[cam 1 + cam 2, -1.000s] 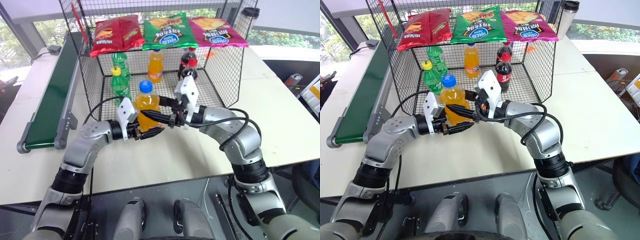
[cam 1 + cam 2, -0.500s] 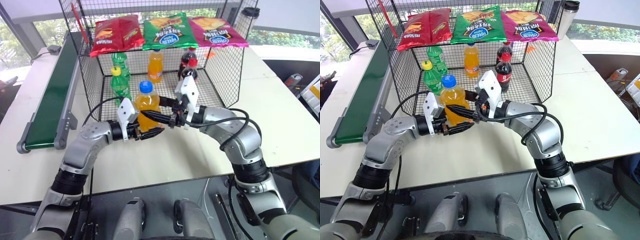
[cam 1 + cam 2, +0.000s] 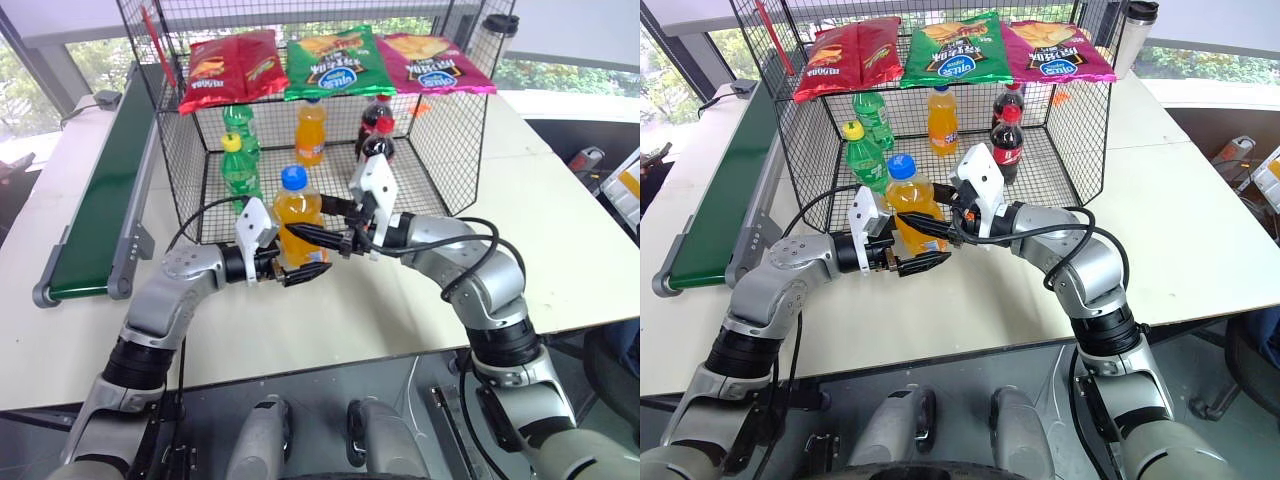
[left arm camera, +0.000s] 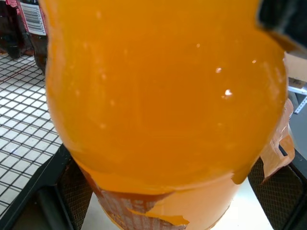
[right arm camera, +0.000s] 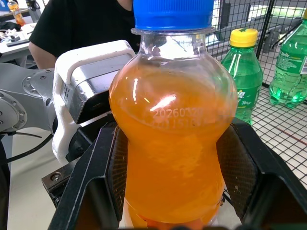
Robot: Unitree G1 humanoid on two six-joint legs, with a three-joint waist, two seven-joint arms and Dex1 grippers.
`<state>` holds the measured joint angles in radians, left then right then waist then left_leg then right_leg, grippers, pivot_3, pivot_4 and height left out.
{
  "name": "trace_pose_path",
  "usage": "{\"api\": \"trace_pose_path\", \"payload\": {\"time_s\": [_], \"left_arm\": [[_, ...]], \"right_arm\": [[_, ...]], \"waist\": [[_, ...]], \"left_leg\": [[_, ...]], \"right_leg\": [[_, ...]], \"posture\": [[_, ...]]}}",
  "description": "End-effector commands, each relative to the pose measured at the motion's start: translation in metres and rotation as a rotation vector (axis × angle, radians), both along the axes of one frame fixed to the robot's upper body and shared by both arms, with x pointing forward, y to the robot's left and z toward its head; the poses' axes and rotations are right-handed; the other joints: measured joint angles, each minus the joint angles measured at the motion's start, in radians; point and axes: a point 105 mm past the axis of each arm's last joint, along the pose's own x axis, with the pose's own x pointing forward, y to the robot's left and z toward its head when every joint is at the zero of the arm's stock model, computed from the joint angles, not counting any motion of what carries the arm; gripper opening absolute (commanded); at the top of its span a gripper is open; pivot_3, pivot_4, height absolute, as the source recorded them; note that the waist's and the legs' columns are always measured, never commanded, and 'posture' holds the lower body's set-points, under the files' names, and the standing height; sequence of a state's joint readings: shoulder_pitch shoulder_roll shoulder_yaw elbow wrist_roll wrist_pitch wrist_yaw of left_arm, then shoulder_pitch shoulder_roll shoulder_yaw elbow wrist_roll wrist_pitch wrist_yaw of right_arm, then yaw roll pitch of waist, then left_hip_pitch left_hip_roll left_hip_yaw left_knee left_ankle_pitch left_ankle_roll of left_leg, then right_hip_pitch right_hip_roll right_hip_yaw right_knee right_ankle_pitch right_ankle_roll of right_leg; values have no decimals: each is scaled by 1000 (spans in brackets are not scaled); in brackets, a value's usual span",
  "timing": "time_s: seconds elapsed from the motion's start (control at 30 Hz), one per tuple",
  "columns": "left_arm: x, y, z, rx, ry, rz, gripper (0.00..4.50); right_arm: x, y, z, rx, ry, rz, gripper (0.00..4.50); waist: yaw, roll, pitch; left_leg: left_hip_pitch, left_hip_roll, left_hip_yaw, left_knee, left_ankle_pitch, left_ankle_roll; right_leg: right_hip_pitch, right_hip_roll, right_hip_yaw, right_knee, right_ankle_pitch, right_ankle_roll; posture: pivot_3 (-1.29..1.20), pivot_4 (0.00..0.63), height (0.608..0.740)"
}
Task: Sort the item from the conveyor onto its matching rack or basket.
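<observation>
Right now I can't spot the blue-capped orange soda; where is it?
In the head views the orange soda bottle is upright between the two hands, held by the right hand, just in front of the black wire cage.

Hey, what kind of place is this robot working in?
Probably a lab mock-up of shop stocking: a conveyor on a white table, and a wire cage holding soda bottles and chip bags.

Head stereo pair looking down-forward over counter (image 3: 560,230), both wrist cameras pressed close on orange soda bottle (image 5: 172,143), shared by all views
</observation>
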<state>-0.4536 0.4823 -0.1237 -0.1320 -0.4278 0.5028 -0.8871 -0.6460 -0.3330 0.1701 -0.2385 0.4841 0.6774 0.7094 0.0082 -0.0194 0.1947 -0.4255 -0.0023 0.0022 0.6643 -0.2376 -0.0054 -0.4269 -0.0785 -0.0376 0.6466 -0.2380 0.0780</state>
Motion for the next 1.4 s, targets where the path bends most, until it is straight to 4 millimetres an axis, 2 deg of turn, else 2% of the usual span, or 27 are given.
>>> {"api": "trace_pose_path", "payload": {"time_s": [0.03,0.3,0.43,0.7,1.0,1.23,1.4], "left_arm": [[-3,6,14,-11,-47,0,4436],[0,42,12,15,-33,121,4436],[2,59,17,-3,-48,204,4436],[2,73,36,-93,-118,403,4436],[-6,65,27,-113,-102,446,4436],[-5,55,26,-114,-119,467,4436],[-5,57,25,-107,-129,490,4436]], "right_arm": [[-6,1,19,33,-79,12,2101],[-1,-3,19,30,-84,-18,2101],[8,-3,23,44,-99,-64,2101],[57,-11,40,98,-184,-342,2101],[103,-9,31,90,-206,-528,2101],[117,-5,25,95,-205,-557,2101],[123,-4,23,101,-209,-573,2101]], "waist": [[0,0,0],[-3,0,0],[-4,0,0],[-4,0,0],[-15,1,0],[-23,1,1],[-24,1,1]], "left_leg": [[0,0,0,0,0,0],[0,0,0,0,0,0],[0,0,0,0,0,0],[0,0,0,0,0,0],[0,0,0,-1,0,0],[0,0,0,-1,0,0],[0,0,0,-2,0,0]], "right_leg": [[0,0,0,0,0,0],[0,0,0,0,0,0],[0,0,0,0,0,0],[-1,-1,0,0,0,0],[-1,-1,0,0,0,0],[-1,-1,0,0,0,0],[-1,-1,1,0,0,0]], "posture": [[0,150,739],[0,150,739],[0,150,739],[0,150,739],[0,150,739],[0,150,739],[0,150,739]]}}
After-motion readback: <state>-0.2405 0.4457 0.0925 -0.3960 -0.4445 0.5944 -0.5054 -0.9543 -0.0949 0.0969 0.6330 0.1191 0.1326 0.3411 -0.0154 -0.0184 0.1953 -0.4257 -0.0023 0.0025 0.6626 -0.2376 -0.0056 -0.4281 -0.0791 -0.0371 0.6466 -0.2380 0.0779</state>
